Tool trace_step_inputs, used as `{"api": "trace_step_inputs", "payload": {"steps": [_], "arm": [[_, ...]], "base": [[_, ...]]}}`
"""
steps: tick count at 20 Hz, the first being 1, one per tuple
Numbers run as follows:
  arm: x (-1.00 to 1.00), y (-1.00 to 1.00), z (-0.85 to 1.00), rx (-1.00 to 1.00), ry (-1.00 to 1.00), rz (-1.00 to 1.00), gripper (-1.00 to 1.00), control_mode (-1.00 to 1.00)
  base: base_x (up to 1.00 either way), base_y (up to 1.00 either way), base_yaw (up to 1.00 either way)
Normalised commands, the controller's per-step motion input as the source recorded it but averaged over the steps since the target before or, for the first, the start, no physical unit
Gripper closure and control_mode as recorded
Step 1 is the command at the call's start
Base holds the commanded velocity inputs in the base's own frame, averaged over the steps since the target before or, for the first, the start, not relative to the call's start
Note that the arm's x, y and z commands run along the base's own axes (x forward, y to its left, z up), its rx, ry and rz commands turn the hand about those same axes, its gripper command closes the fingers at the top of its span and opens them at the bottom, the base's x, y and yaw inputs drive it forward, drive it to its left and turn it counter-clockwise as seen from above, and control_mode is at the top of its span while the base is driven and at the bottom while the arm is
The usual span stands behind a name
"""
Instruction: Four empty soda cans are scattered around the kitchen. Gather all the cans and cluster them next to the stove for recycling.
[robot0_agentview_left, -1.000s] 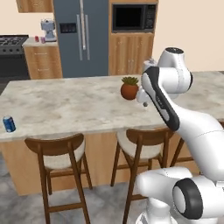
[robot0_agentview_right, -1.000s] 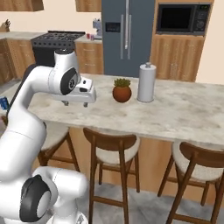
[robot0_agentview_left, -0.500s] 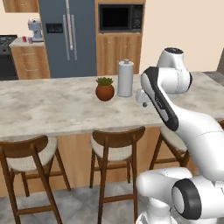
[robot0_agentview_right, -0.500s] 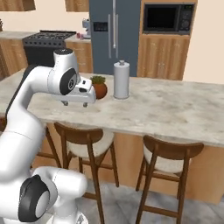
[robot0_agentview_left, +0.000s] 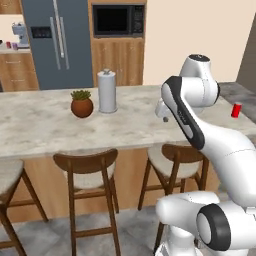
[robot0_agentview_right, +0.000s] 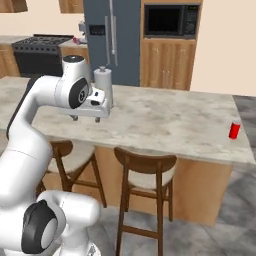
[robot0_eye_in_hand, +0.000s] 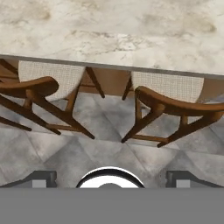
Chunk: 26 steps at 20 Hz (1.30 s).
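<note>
Marbled beige stone tops the long kitchen island (robot0_agentview_left: 45, 125), smooth and pale-veined, sitting on warm wood panels. Below its near edge, dark brown wooden bar stools (robot0_agentview_left: 87, 172) with curved backs and woven cream seats, over grey diamond-pattern floor tiles (robot0_eye_in_hand: 109, 148). On the island at about 10 o'clock in the left base view, a round terracotta plant pot (robot0_agentview_left: 81, 106) with spiky green leaves, just beside an upright white paper towel roll (robot0_agentview_left: 107, 91). Behind, a slate-grey double-door refrigerator (robot0_agentview_left: 55, 42), a black built-in microwave (robot0_agentview_left: 118, 20) set in wood cabinetry, a grey-blue coffee machine (robot0_agentview_left: 19, 34) on the back counter. At 10 o'clock in the right base view, the black stove (robot0_agentview_right: 37, 54), grates on top.

Red soda can (robot0_agentview_right: 233, 130), small upright cylinder with a silvery top, near the island's far right end at 3 o'clock, well apart from the stove.

Gripper (robot0_agentview_right: 87, 119) hanging over the floor short of the island's near edge, pointing down, jaws spread wide, holding nothing; dark fingertips (robot0_eye_in_hand: 41, 178) well apart in the hand view.
</note>
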Motion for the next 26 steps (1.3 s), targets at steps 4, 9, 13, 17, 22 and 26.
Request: {"api": "trace_step_inputs", "payload": {"steps": [4,9,13,17,22,26], "arm": [[0.0,0.0,0.0,0.0,0.0,0.0,-1.0,1.0],[0.0,0.0,0.0,0.0,0.0,0.0,-1.0,1.0],[0.0,0.0,0.0,0.0,0.0,0.0,-1.0,1.0],[0.0,0.0,0.0,0.0,0.0,0.0,-1.0,1.0],[0.0,0.0,0.0,0.0,0.0,0.0,-1.0,1.0],[0.0,0.0,0.0,0.0,0.0,0.0,-1.0,1.0]], "base": [[-0.01,-0.78,0.0],[-0.02,-0.79,0.0],[-0.05,-0.77,0.0],[-0.04,-0.76,0.0],[-0.08,-0.73,0.0],[-0.12,-0.73,0.0]]}}
